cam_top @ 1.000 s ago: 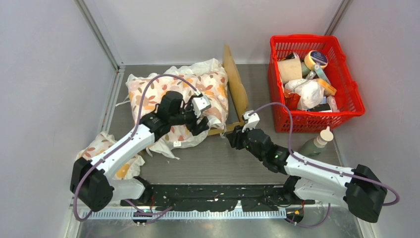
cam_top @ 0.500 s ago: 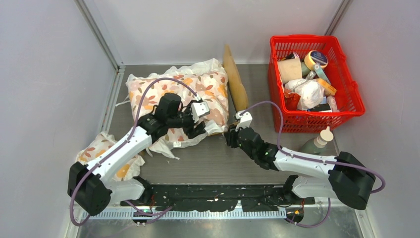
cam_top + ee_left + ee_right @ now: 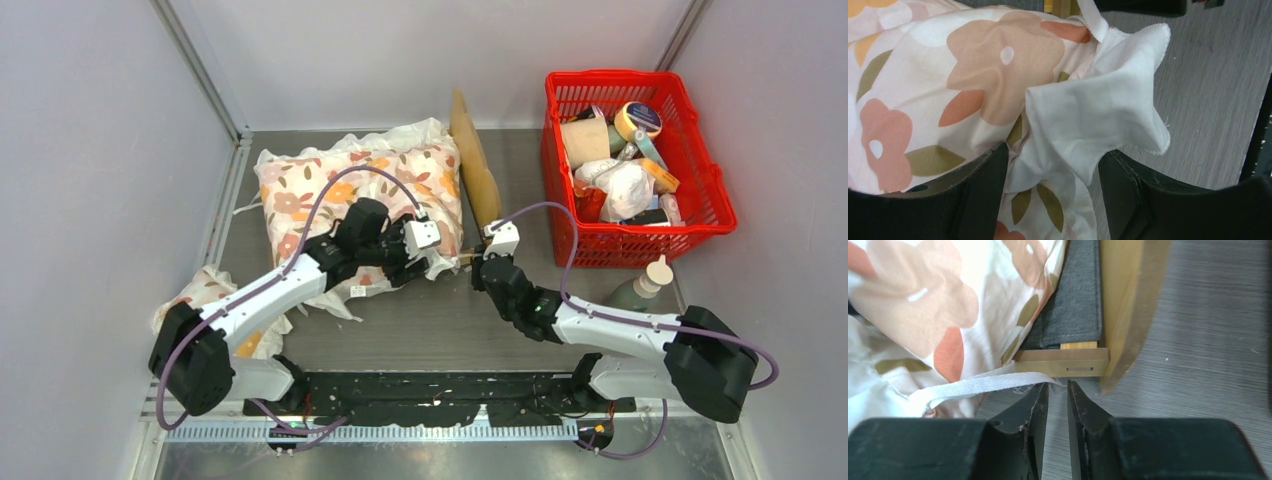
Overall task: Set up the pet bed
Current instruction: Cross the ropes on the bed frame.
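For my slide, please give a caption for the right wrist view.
Right tool, nearly closed, at a white strap by the pet bed corner; floral cushion alongside.

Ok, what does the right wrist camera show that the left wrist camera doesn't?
Only the right wrist view clearly shows the slotted corner joint of the light-wood pet bed. Only the left wrist view shows a plain white ruffled flap lying inside the wide-open left gripper. Both show the white floral-print cushion and the grey tabletop.
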Robot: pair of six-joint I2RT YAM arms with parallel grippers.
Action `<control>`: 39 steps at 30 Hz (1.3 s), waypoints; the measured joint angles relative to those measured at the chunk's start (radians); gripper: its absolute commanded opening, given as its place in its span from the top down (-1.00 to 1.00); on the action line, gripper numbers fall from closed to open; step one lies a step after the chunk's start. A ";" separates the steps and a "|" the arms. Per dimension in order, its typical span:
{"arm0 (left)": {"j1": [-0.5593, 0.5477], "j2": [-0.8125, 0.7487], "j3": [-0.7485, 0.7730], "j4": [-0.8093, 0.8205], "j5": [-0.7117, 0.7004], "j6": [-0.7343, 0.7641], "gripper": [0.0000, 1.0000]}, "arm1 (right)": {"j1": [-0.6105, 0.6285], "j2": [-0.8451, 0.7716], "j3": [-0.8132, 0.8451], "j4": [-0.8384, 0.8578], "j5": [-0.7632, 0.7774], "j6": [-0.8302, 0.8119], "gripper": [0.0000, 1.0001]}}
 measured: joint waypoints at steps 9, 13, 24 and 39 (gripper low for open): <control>-0.042 0.133 0.011 0.035 -0.060 0.044 -0.32 | 0.000 -0.092 -0.002 -0.028 0.055 0.005 0.38; -0.055 0.190 0.025 0.048 -0.076 0.053 -0.30 | 0.000 -0.092 -0.020 -0.033 0.055 0.014 0.34; -0.066 0.308 0.100 0.017 -0.100 0.066 1.00 | 0.000 -0.246 -0.085 -0.083 0.041 0.035 0.27; -0.047 0.450 0.404 -0.299 -0.058 -0.050 1.00 | 0.009 -0.489 -0.363 0.203 -0.225 -0.057 0.25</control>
